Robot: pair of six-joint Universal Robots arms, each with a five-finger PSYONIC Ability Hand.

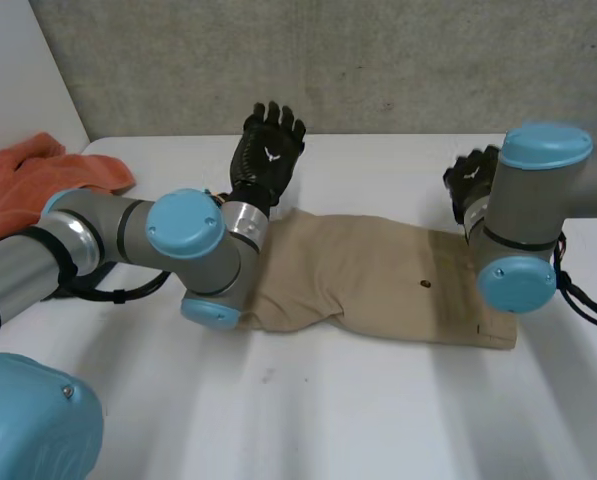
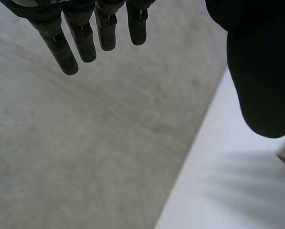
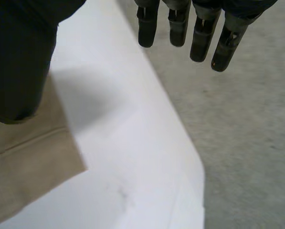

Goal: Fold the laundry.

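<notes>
I read both hands empty: left hand (image 1: 268,152) fingers (image 2: 82,43) straight and wide, right hand (image 1: 468,182) likewise. Tan trousers (image 1: 378,280) lie flat on the counter (image 1: 328,410), behind the fingertips, under both wrists.

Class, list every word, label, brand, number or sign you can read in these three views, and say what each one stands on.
No words or numbers can be read in any view.
Sign: a small white emblem, without letters, on the back of the left hand.
The tan garment has a small dark dot, too small to tell whether it bears writing.
The orange cloth shows no print.
</notes>
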